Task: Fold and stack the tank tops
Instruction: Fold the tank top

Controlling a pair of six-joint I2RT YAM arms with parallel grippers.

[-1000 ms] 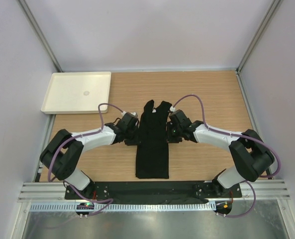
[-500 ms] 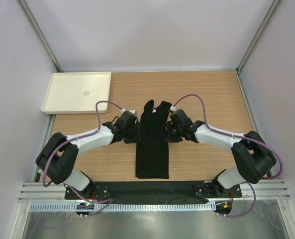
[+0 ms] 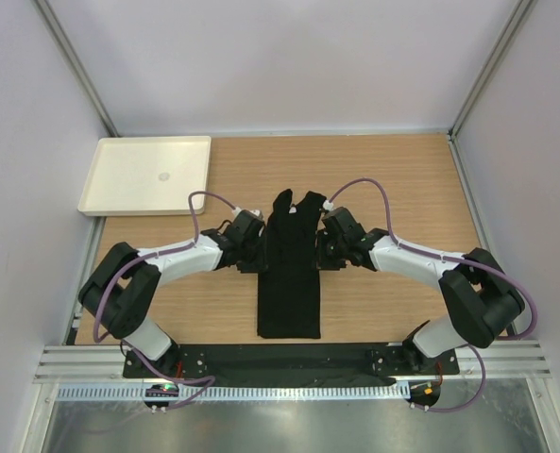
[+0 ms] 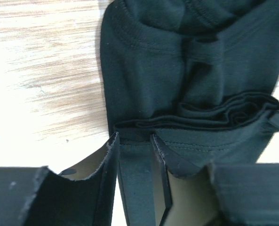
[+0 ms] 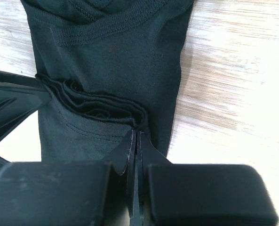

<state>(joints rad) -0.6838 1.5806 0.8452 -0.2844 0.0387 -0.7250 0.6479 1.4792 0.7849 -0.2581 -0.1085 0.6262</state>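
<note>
The black tank top (image 3: pixel 289 283) lies on the wooden table, folded lengthwise into a narrow strip, its straps at the far end. My left gripper (image 3: pixel 253 253) sits at its left edge. In the left wrist view the left gripper (image 4: pixel 133 141) is open, and a band of the tank top (image 4: pixel 177 70) lies between its parted fingers, with a bunched fold just ahead. My right gripper (image 3: pixel 325 250) is at the right edge. In the right wrist view the right gripper (image 5: pixel 136 134) is shut, pinching the end of a bunched fold of the tank top (image 5: pixel 111 61).
A shallow cream tray (image 3: pixel 128 179) stands at the back left of the table. White walls and metal posts close in the sides and back. The black mounting rail (image 3: pixel 280 359) with both arm bases runs along the near edge.
The left gripper's jaws have parted from nearly shut, and its arm shifted slightly. The right gripper and the tank top stay where they were.
</note>
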